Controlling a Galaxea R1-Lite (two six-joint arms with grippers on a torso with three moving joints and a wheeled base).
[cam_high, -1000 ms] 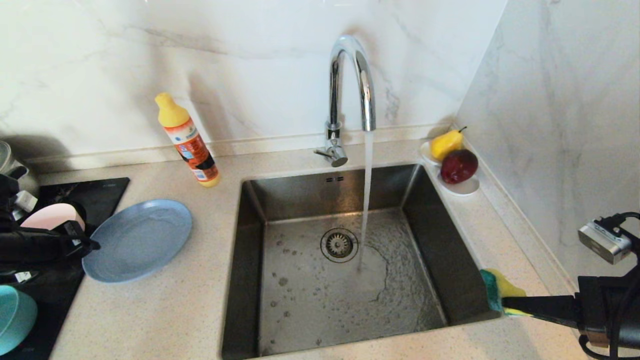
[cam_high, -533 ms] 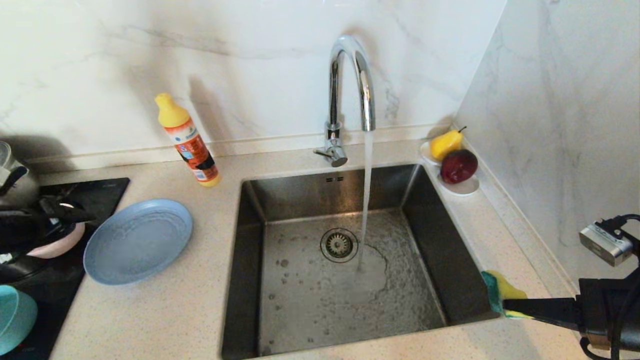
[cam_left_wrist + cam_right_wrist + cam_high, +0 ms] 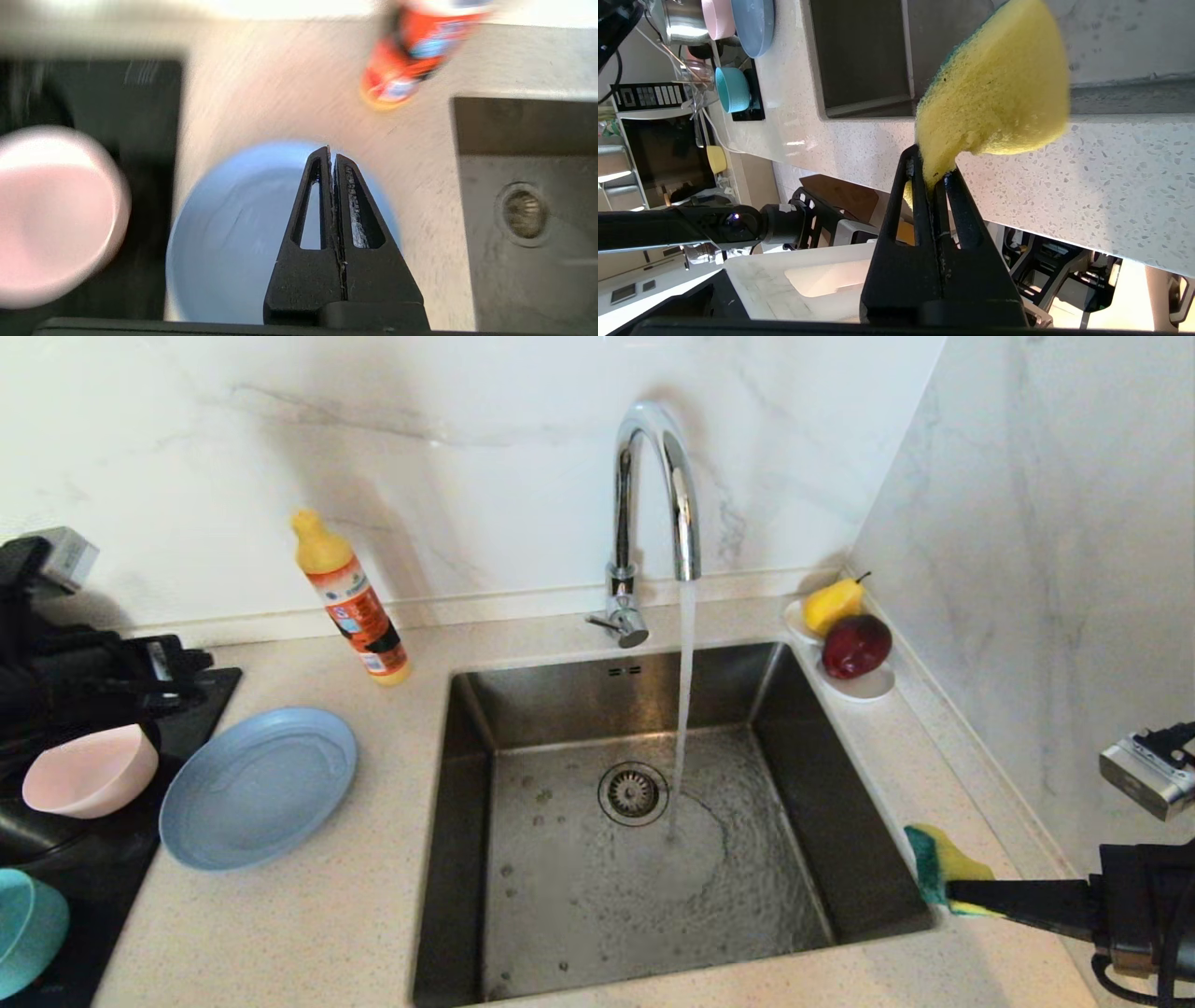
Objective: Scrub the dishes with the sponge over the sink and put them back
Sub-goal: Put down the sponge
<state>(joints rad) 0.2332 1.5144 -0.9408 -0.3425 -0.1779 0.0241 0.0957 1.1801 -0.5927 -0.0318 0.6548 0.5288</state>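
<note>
While the tap [image 3: 658, 485] runs into the sink [image 3: 644, 859], the right gripper [image 3: 934, 175] hangs by the sink's near right corner, jaws pinching the sponge [image 3: 943, 877]. Left of the sink, the left gripper [image 3: 332, 154] hovers over the blue plate [image 3: 257, 789], jaws pressed together, holding nothing. Pink bowl [image 3: 91, 782] sits just left of the plate, teal bowl [image 3: 28, 929] nearer. Looks like it's between dishes; I'd guess the next move needs those jaws spread to catch the plate's rim.
</note>
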